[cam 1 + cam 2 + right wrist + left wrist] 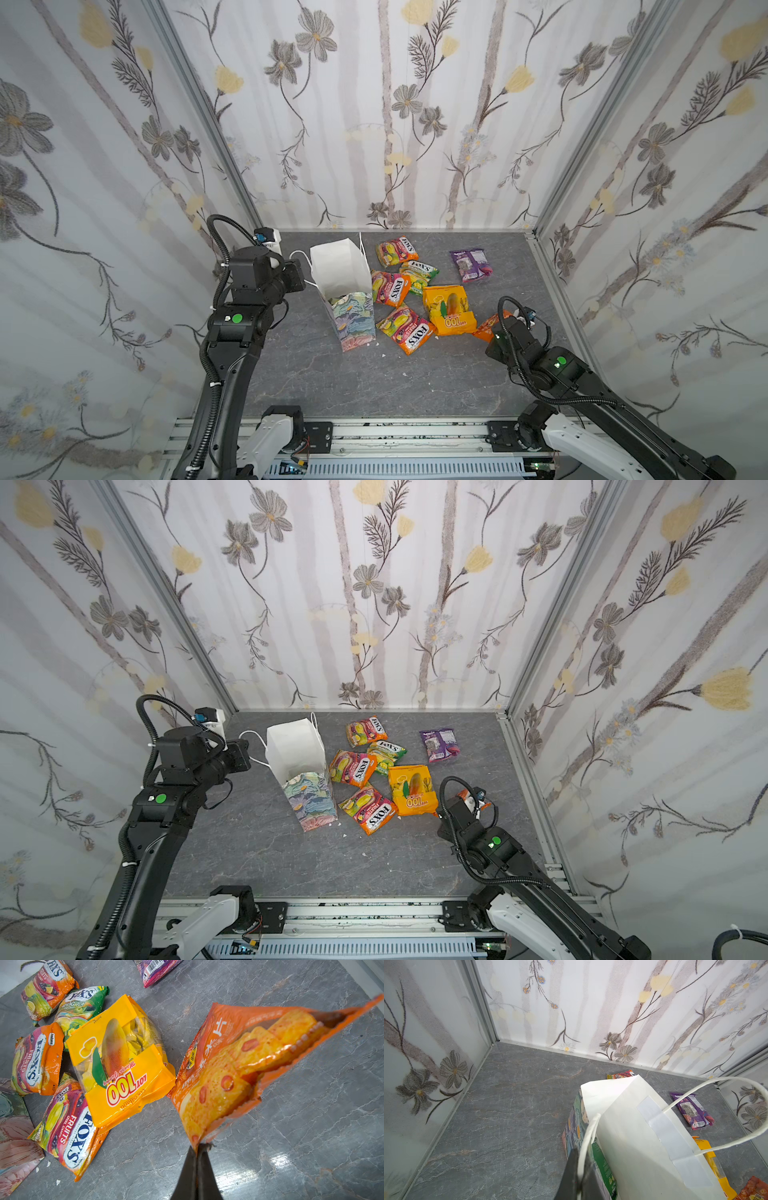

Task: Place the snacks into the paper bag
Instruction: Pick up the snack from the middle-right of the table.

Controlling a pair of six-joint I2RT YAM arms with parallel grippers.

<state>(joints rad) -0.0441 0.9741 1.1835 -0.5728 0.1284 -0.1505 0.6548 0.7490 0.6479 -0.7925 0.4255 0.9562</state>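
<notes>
Snacks (361, 771) spread on the grey table (291, 854); paper bag (297, 750) upright just beside them.
Left gripper (580, 1169) pressed together on the bag's white cord handle (588, 1132); a green packet (602, 1163) sits inside the bag. Right gripper (197, 1153) pinches one corner of the orange packet (239, 1068), just beside the yellow mango packet (120, 1059). Four FOX'S packets (390, 287) lie near the bag; the purple packet (471, 265) lies apart, nearer the back wall (415, 124).
</notes>
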